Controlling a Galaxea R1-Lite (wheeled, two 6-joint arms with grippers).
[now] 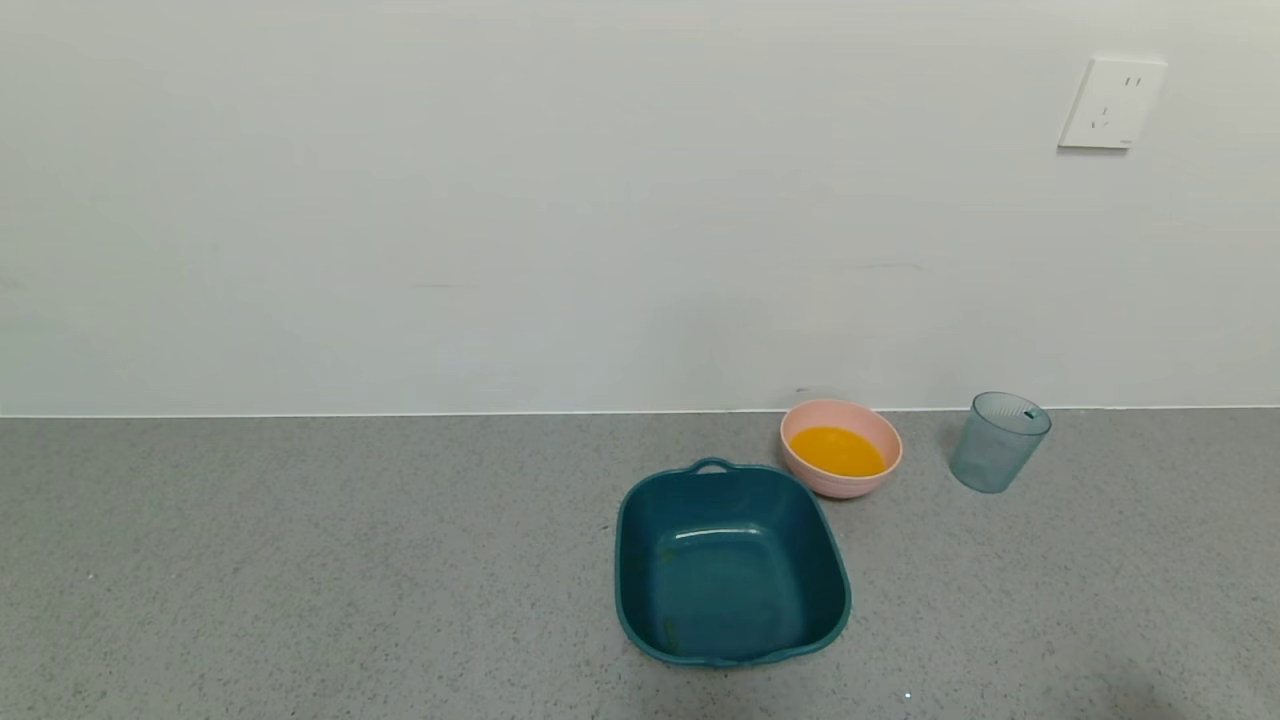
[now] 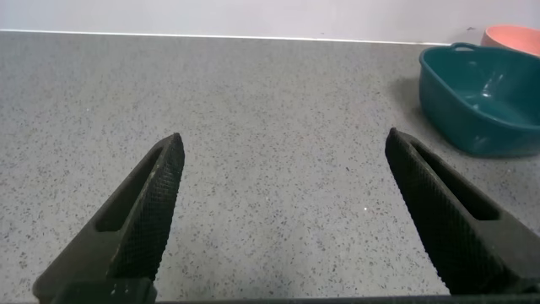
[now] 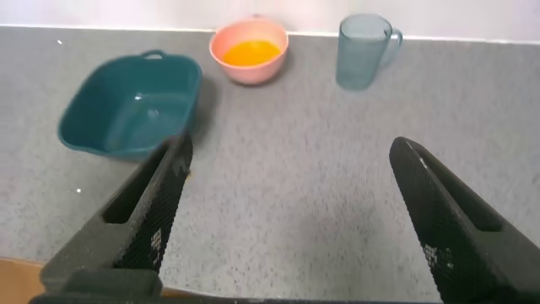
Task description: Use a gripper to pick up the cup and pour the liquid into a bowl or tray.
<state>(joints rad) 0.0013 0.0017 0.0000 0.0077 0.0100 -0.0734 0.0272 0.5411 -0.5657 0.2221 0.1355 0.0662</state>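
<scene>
cup: the cup point(image 1: 998, 443) stands upright on the bench point(image 1: 300, 560), at 3 o'clock from the bowl point(image 1: 841, 447) and apart from it; it looks empty.
liquid: orange liquid point(image 1: 837, 451) already lies in the pink bowl, so the pour seems done.
handling: thin translucent plastic, probably light, a little springy and slick; a hard squeeze could flex it.
hold: across the tapered wall at mid-height, clear of the loop handle point(image 3: 392, 44).
right gripper: right gripper point(image 3: 287, 219) hovers over the near bench, fingers spread wide and empty, with the cup at about 12 o'clock ahead.
left gripper: left gripper point(image 2: 283, 215) parked low over bare bench, fingers released, holding nothing.
edges: wall close behind cup and bowl; teal tub point(image 1: 731, 562) at 7 o'clock from the bowl.
room: open bench at 3 and 6 o'clock from the cup.
</scene>
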